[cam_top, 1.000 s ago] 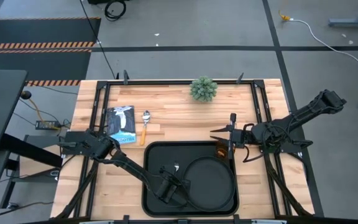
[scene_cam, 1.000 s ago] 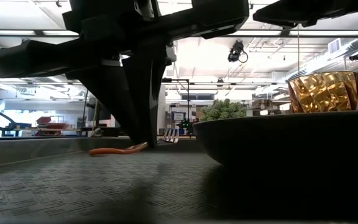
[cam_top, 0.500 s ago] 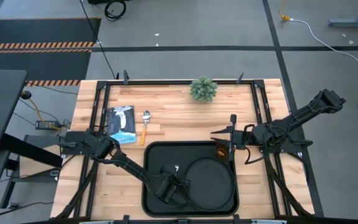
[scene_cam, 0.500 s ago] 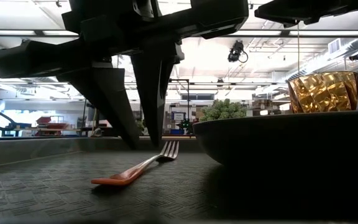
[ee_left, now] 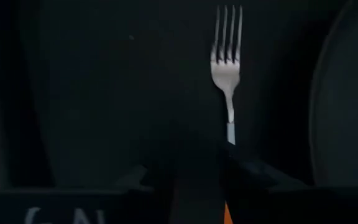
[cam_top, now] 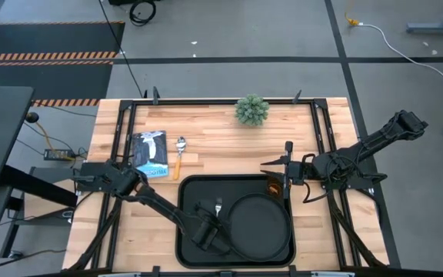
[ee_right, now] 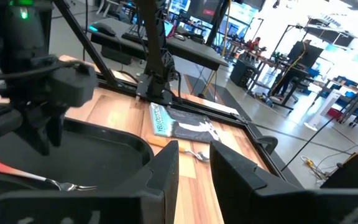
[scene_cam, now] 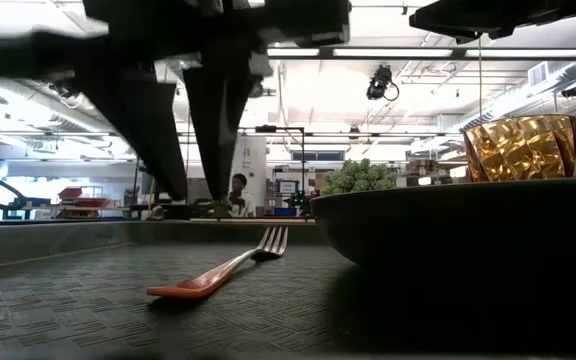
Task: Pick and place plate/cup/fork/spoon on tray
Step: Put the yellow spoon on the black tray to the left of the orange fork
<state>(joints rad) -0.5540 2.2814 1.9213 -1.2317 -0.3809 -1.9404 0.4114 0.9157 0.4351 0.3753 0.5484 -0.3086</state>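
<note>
Fork: the small fork (scene_cam: 230,268) with silver metal tines and an orange handle lies flat on the floor of the large black rectangular tray (cam_top: 187,188), free of my fingers, tines toward the table's far edge.
Plate: the round matte black plate (cam_top: 258,221) with a raised rim sits on the tray, just beside the fork.
Cup: the small translucent amber-orange cup (scene_cam: 520,147) stands upright at the tray's far right corner, beyond the plate.
Spoon: the small spoon (cam_top: 180,157) with a silver oval bowl and orange handle lies on the wooden table (cam_top: 214,142), off the tray, beside a blue and white packet (cam_top: 151,153).
My left tool (scene_cam: 196,196): hangs over the fork's handle end, fingers parted and holding nothing, tips clear of the fork.
My right tool (cam_top: 274,165): waits by the cup at the tray's right edge, fingers spread, empty.
Plant: a green bushy plant (cam_top: 251,109) stands near the table's far edge.
</note>
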